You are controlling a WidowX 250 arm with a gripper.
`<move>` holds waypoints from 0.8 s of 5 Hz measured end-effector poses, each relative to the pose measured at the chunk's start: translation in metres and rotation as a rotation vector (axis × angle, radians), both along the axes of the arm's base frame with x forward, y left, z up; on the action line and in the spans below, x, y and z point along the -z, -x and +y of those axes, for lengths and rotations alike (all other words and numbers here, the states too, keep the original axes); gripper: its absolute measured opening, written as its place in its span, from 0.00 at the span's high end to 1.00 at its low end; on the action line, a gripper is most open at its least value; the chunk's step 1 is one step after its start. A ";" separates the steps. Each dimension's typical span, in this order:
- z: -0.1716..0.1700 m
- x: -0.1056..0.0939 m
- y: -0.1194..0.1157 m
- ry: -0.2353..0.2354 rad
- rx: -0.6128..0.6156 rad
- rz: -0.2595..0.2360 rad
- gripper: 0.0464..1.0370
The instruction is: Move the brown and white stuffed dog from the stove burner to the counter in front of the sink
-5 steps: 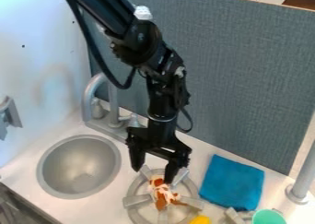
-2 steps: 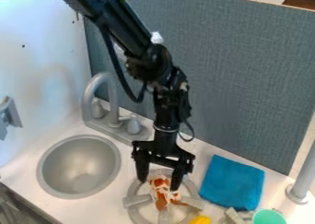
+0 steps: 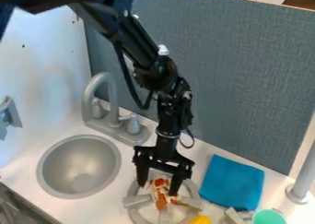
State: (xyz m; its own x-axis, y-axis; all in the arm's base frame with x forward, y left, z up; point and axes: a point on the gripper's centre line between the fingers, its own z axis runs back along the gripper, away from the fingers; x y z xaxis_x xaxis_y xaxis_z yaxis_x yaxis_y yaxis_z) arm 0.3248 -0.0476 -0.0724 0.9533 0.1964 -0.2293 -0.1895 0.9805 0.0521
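Observation:
Over the burner at the lower middle, the black gripper (image 3: 159,190) hangs down with its two fingers apart, one on each side of a white and orange-brown toy (image 3: 161,197). The toy lies on the grey burner grate (image 3: 137,201) and looks like a small figure or piece of food. Whether either finger touches it, I cannot tell. A blue cloth (image 3: 231,182) lies flat on the counter to the right of the gripper. Below and right of the toy is a yellow object (image 3: 200,220), partly cut off by the lower edge.
A round metal sink (image 3: 80,167) is set into the counter at the left, with a grey faucet (image 3: 113,98) behind it. A green cup (image 3: 269,216) stands at the bottom right, near a grey post (image 3: 302,177). A grey-blue panel (image 3: 246,80) rises behind the counter.
The gripper has come down around the toy, moving slightly right at first. The upper arm has swung lower and to the right. The toy and the cloth lie where they were.

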 end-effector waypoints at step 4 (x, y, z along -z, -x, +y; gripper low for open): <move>-0.002 0.006 0.000 0.044 -0.038 -0.008 0.46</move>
State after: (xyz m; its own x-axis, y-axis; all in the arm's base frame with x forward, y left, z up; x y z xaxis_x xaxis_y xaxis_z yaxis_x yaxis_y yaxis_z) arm 0.3249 -0.0494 -0.0780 0.9472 0.2228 -0.2308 -0.2272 0.9738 0.0077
